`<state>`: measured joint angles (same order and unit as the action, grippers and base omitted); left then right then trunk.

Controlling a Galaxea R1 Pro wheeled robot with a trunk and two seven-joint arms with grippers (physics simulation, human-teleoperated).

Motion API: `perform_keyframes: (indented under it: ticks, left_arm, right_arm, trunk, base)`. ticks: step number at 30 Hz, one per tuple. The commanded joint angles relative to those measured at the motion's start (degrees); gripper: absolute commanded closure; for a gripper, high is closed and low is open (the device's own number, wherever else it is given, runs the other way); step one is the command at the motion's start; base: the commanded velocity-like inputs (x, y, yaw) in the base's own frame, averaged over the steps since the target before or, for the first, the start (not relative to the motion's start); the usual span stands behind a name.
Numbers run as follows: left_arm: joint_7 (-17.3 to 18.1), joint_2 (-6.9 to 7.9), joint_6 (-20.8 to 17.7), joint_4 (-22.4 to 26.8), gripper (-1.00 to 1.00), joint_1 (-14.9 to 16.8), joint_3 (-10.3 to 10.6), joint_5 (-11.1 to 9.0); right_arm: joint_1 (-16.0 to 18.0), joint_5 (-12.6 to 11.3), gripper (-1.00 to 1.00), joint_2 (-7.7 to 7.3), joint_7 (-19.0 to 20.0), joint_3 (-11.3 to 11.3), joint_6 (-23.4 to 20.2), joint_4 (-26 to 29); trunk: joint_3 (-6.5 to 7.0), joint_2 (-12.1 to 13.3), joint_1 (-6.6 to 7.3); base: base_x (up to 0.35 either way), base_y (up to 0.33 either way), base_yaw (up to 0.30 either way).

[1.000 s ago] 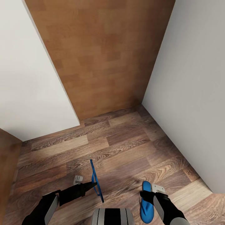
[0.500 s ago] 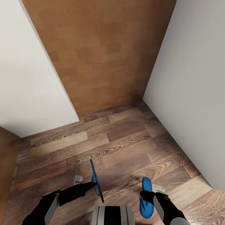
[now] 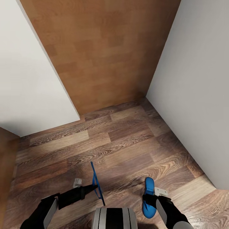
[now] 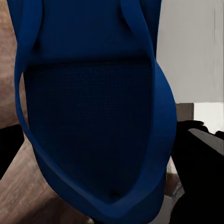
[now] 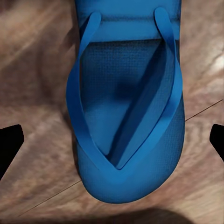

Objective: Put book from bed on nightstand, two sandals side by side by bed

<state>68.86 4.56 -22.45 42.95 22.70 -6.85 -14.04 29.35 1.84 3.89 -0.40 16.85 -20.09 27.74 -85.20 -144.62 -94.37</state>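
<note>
Sandals: only the left one is off the floor and in your hand, as far as these views show; the right one is on the floor.
Left sandal (image 3: 96, 183): held edge-on in the head view, a thin blue line standing up from the left hand (image 3: 92, 188). In the left wrist view its sole and strap (image 4: 93, 116) hang right before the camera.
Left hand state: pinching the sandal, judging by how it hangs tilted in the air at the fingertips; the fingers themselves are mostly hidden behind it.
Right sandal (image 3: 148, 197): lies flat, strap side up, toe pointing toward you, at the right hand (image 3: 149, 199). The right wrist view shows it face-on (image 5: 126, 107) with wood floor (image 3: 127, 149) behind.
Right hand state: open, not holding the sandal. Dark fingertips (image 5: 10, 140) sit at both edges of the wrist view, apart from the sandal's sides, and the sandal looks to rest on the floor.
Surroundings: a corner of white wall (image 3: 197, 95) and a brown wooden door (image 3: 101, 54). You look to be in transit, facing the corner.
Done so far: pickup of the left sandal only, likely. Nothing here confirms the book step either way.
Left to do: pick up the right sandal, turn toward the bed, lower both sandals beside it, flat and parallel, touching or just beside each other.
Watch: the left sandal is on edge; rotate it flat before release or it may tip over.
</note>
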Motion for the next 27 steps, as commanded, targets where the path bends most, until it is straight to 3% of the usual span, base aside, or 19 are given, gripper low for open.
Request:
perform_keyframes:
  ticks: [1, 6, 8, 10, 16, 27]
  left_arm:
    - [2.01, 0.67, -0.77, 0.04, 1.00, 0.00, -0.03, -1.03]
    - [6.20, 4.91, -1.40, 0.10, 1.00, -0.02, -0.07, -6.97]
    - [6.51, 5.55, -1.48, 0.06, 1.00, -0.02, -0.03, -9.21]
    - [6.64, 5.79, -1.52, 0.04, 1.00, -0.02, -0.01, -10.19]
    - [6.72, 5.89, -1.53, 0.03, 1.00, -0.02, 0.00, -10.78]
    - [6.60, 5.81, -1.46, 0.03, 1.00, -0.02, 0.01, -10.83]
  right_arm:
    - [0.01, 0.18, -1.00, 0.07, -0.04, 0.29, -0.33, 0.13]
    - [-0.01, 0.19, -1.00, 0.07, -0.04, 0.29, -0.32, 0.13]
    - [0.00, 0.20, -1.00, 0.07, -0.04, 0.29, -0.33, 0.13]
    - [0.01, 0.20, -1.00, 0.07, -0.04, 0.29, -0.33, 0.13]
    - [0.01, 0.21, -1.00, 0.07, -0.04, 0.29, -0.32, 0.13]
    - [0.01, 0.20, -1.00, 0.07, -0.04, 0.29, -0.35, 0.13]
  trunk:
    - [-0.03, -0.01, 0.01]
    - [-0.03, -0.01, 0.01]
    - [-0.03, -0.01, 0.01]
    - [-0.48, -0.04, -0.04]
    - [-1.81, -0.12, -0.20]
    - [-1.81, -0.12, -0.20]
  base:
    - [0.000, 0.000, 0.000]
    - [0.000, 0.000, 0.000]
    - [0.000, 0.000, 0.000]
    - [0.000, 0.000, 0.000]
    - [0.000, 0.000, 0.000]
    - [0.061, 0.000, 0.000]
